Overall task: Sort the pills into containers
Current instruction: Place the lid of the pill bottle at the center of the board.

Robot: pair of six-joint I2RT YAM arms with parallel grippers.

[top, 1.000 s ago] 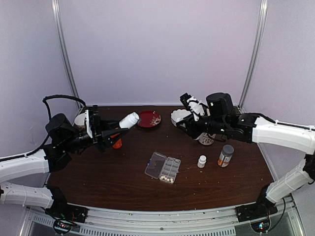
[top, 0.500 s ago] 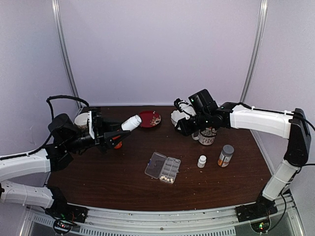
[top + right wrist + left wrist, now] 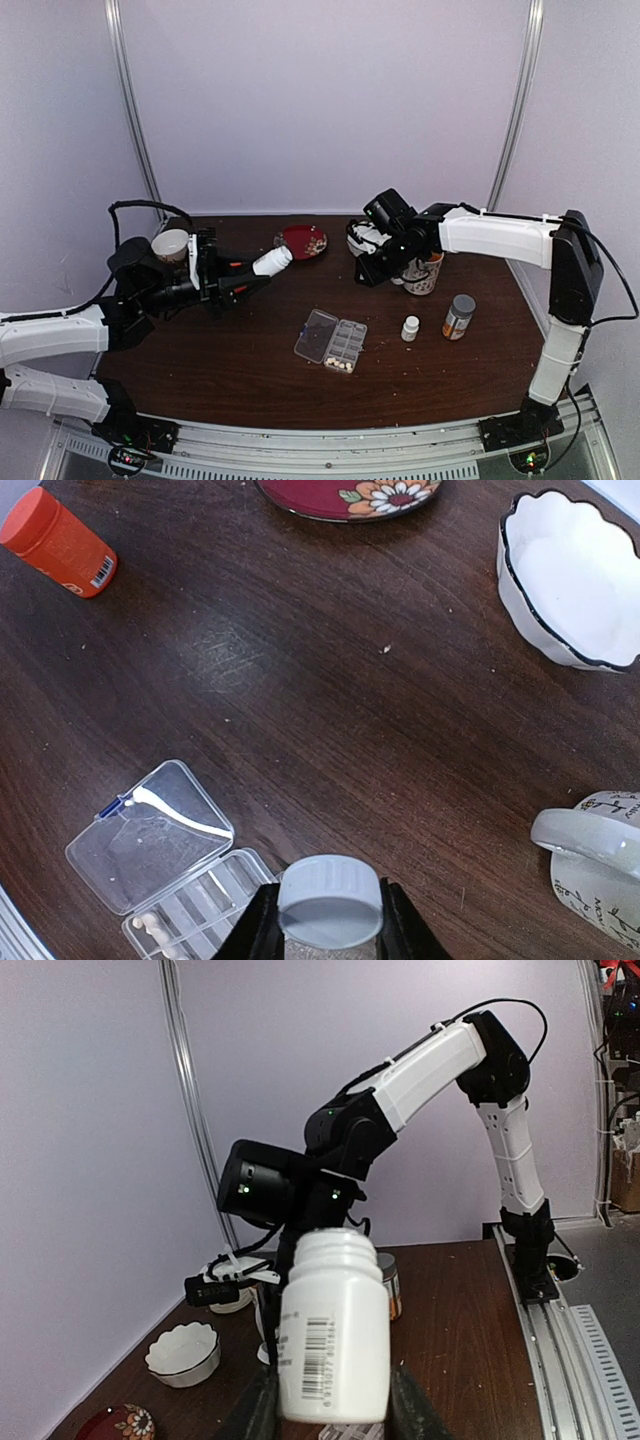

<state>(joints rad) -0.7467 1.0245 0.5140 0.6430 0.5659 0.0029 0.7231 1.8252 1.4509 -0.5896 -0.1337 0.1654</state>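
Lowered, right tool (image 3: 330,915) hovers near pill box (image 3: 150,840).

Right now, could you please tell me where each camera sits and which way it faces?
Top external: above and behind the arms, looking down on the table; both arms show, with left hand and right hand.
Left wrist: on the left arm, facing level across the table at the right arm; its own fingers clamp a white bottle.
Right wrist: on the right arm, looking steeply down; its own fingers grip a grey cap.
Shared: top external and right wrist both show the pill box and red plate.
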